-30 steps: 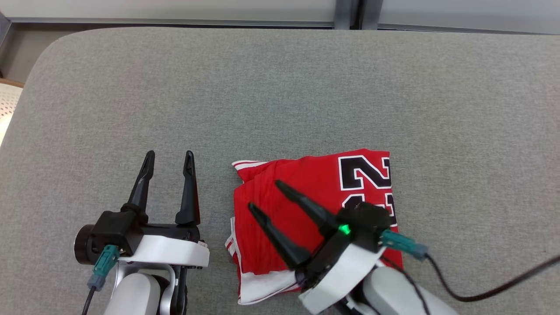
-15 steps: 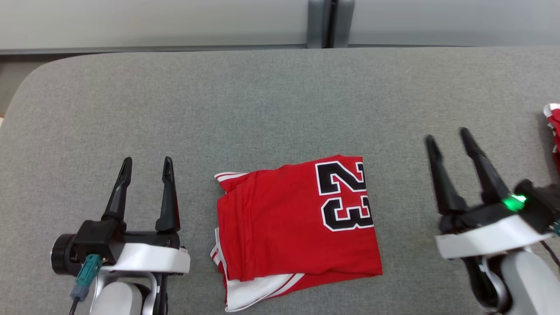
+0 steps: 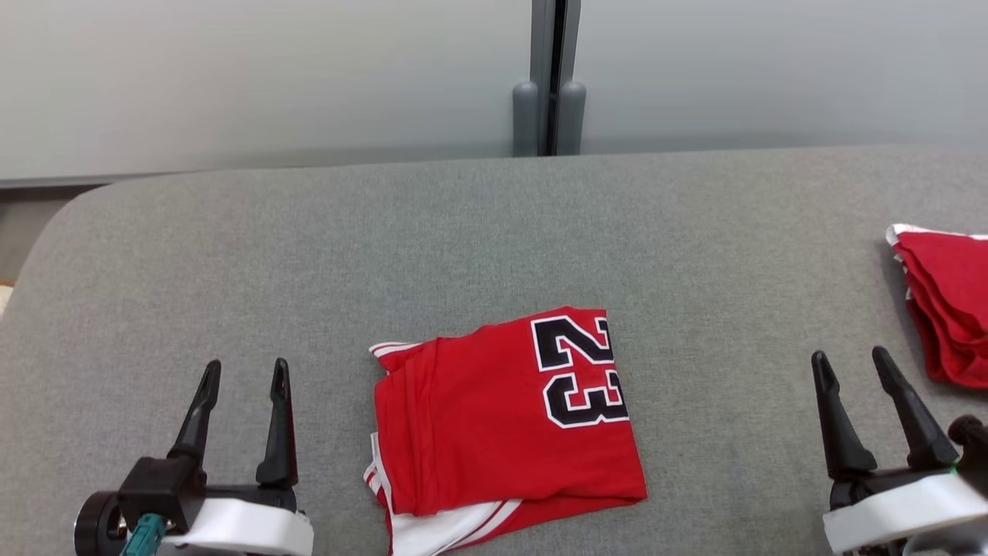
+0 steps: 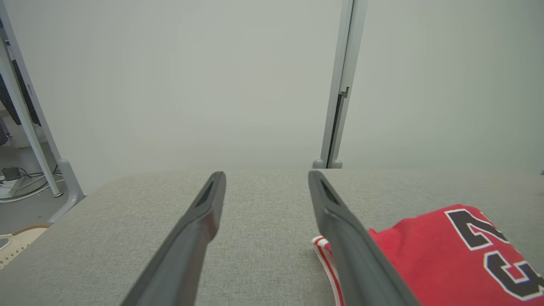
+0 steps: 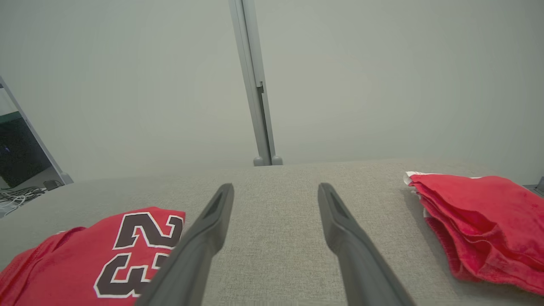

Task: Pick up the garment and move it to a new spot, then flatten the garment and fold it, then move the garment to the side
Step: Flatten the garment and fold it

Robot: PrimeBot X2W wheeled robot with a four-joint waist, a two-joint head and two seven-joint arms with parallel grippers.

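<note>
Grey fabric-covered worktop (image 3: 386,232) in the head view, with a red folded jersey with a black 23 outlined in white and white striped trim (image 3: 494,417) lying flat near the front middle. Left end effector (image 3: 246,364) at lower left, fingers apart, holding nothing, beside the jersey's left edge and not touching it. Right end effector (image 3: 849,355) at lower right, fingers also apart and empty, well apart from the jersey. A second pile of folded red cloth with a white edge (image 3: 945,309) sits at the far right, just beyond the right end effector. Pale grey wall panel (image 3: 231,77) with a grey vertical post (image 3: 549,77) behind.

Left wrist view: left end effector (image 4: 267,174) spread wide above bare worktop (image 4: 263,238). The jersey (image 4: 429,255) lies at lower right, its striped corner partly hidden behind one finger; contact cannot be told.

Right wrist view: right end effector (image 5: 276,187) spread, nothing between the fingers, bare worktop (image 5: 276,238) beneath. Jersey (image 5: 85,255) at lower left, number side up; the red cloth pile (image 5: 480,212) at right.
</note>
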